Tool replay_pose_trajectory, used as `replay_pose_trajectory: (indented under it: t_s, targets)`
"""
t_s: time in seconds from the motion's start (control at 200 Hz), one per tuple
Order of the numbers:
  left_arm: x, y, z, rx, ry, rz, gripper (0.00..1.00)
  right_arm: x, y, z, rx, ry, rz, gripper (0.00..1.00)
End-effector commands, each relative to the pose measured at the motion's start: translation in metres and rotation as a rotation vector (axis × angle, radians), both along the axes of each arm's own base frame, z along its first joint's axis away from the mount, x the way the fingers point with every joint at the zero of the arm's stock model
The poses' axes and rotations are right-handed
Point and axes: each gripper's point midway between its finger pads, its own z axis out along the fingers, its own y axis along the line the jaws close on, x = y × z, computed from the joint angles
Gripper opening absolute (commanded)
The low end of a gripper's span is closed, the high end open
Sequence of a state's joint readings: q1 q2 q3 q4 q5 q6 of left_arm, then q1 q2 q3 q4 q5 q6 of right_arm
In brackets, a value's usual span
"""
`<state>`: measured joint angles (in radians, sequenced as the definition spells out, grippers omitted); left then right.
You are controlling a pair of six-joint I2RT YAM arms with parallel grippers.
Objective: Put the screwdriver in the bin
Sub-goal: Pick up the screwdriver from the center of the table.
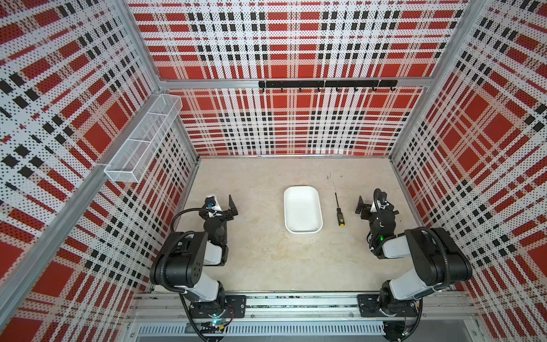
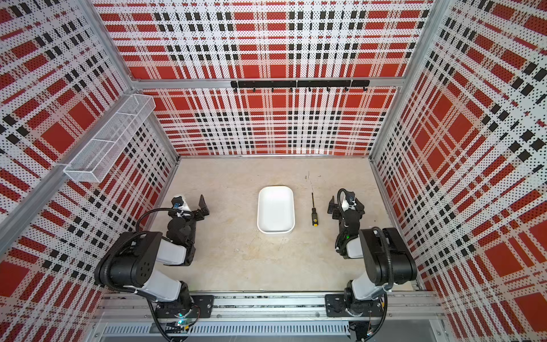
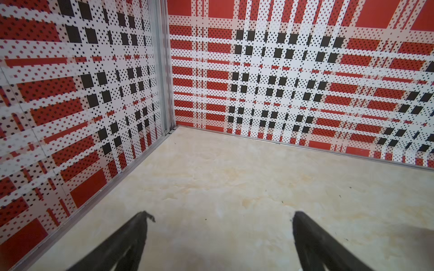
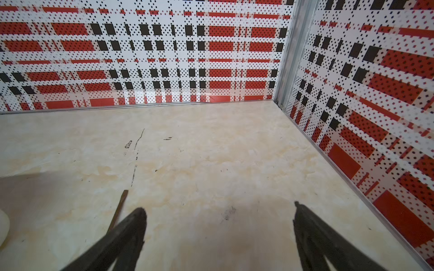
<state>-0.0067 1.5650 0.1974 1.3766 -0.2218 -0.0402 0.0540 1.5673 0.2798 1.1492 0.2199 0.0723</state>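
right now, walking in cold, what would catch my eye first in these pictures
The loud red, black and white plaid walls boxing in the cell hit first. Against the pale table, the empty white bin stands out at centre, with the screwdriver lying beside it, apart, on the right arm's side. The left claw and right claw flank them, both open and empty.

Plaid-panelled cell over a pale, marbled floor [image 1: 266,260]

3 perforated walls, printed in red, white and black plaid, stand in silver aluminium posts [image 1: 142,50]; the back wall [image 1: 296,124] carries a black hook rail [image 1: 327,84] on its horizontal bar. The left wall [image 1: 59,118] holds a long white wire-mesh basket [image 1: 142,139] with 3 compartments. The beige floor bears dark scuff marks [image 4: 135,152] toward its far right. The light is even, with faint glare low on the back wall.
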Motion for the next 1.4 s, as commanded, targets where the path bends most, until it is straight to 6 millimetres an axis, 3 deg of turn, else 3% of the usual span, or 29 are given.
replay_pose_trajectory:
  t_s: [0.0, 0.616, 0.787, 0.952, 1.117, 1.293, 1.398]
  targets:
    - [0.003, 0.002, 0.006, 0.011, -0.021, 0.014, 0.98, 0.003, -0.001, 0.004, 0.0, -0.016, 0.001, 1.0]
    - [0.003, 0.002, 0.007, 0.007, -0.024, 0.011, 0.98, 0.001, -0.003, 0.006, 0.001, -0.026, -0.009, 1.0]
    - [0.002, 0.002, 0.007, 0.008, -0.025, 0.014, 0.98, -0.005, -0.004, 0.021, 0.005, -0.052, -0.017, 1.0]
    - [0.008, -0.001, 0.018, 0.019, -0.007, 0.001, 0.98, -0.001, -0.001, 0.039, 0.013, 0.045, -0.001, 1.0]
    - [0.025, -0.019, 0.03, 0.037, 0.065, -0.083, 0.98, 0.006, 0.026, 0.046, 0.093, 0.215, 0.137, 1.0]
    - [0.041, -0.05, 0.044, -0.099, 0.12, -0.256, 0.98, 0.003, 0.051, 0.028, 0.2, 0.414, 0.243, 1.0]
    - [0.046, -0.073, 0.04, -0.209, 0.186, -0.376, 0.98, -0.001, 0.07, 0.017, 0.282, 0.52, 0.325, 0.98]
